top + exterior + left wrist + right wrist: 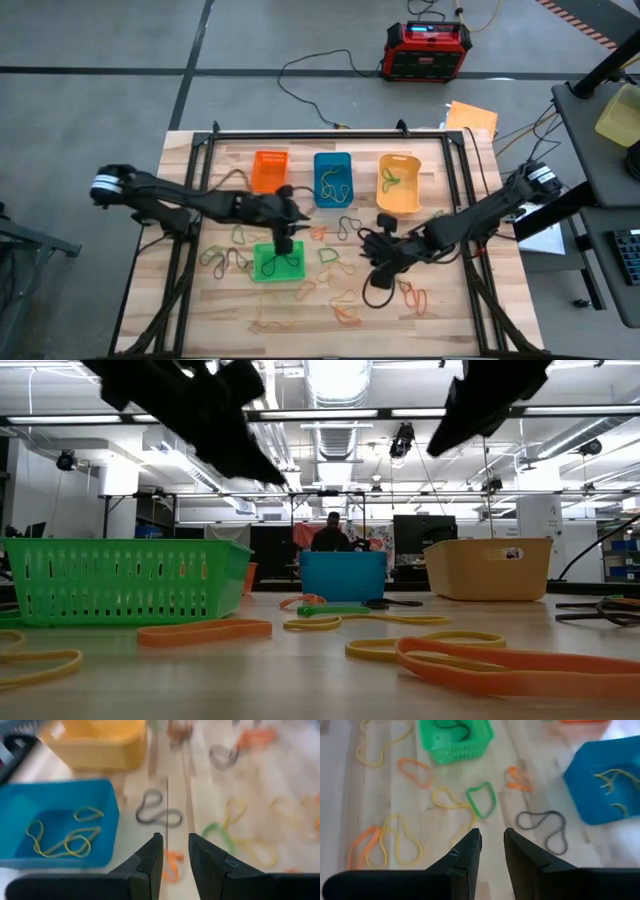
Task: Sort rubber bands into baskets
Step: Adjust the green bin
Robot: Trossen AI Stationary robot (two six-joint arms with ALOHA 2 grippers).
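Elastic rubber bands (345, 262), mixed colours, strewn over wooden bench (180, 300), most from centre toward 6 o'clock. Yellow bands inside blue basket (332, 179); dark bands in green basket (278, 262); some in yellow-orange basket (398, 183); orange basket (269, 171) at 11 o'clock. Left end effector (174, 857) raised at green basket's 12 o'clock edge, fingers slightly parted, empty. Right end effector (491, 851) raised at 4 o'clock of centre, fingers slightly parted, empty.
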